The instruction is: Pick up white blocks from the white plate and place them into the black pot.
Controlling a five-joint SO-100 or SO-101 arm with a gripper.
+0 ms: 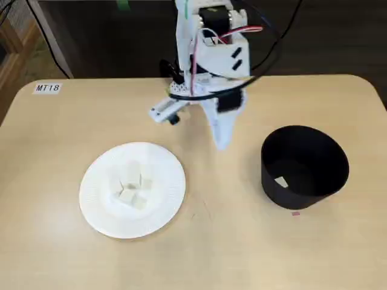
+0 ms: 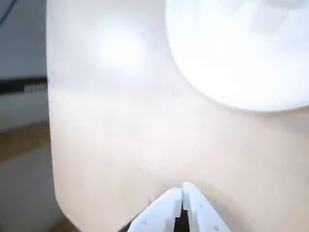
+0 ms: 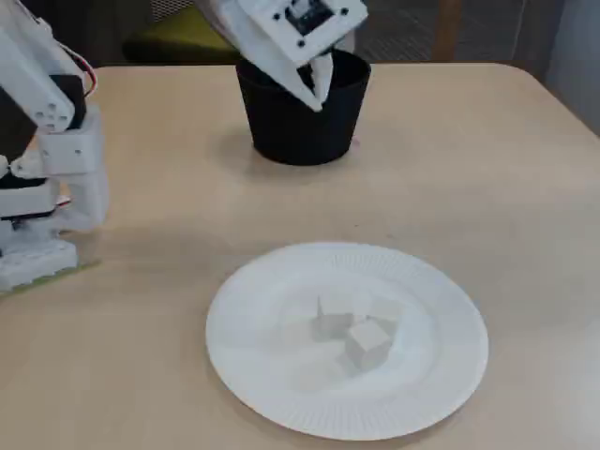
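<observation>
One block already lies in the black pot [image 1: 304, 166]; several more wait on the white plate [image 1: 97, 205].

I hold my gripper [image 1: 221, 142] above bare table between plate and pot, jaws pressed together with nothing in them, as the wrist view shows [image 2: 183, 191]. I judge this a transit pose, well placed for swinging left to the plate in a fixed view. White blocks [image 3: 349, 328], small cream cubes, huddle touching at the plate's centre, pale against its ribbed rim. The pot, matte black and straight-walled, stands well right of the plate with one pale piece [image 1: 281, 181] on its floor.
</observation>
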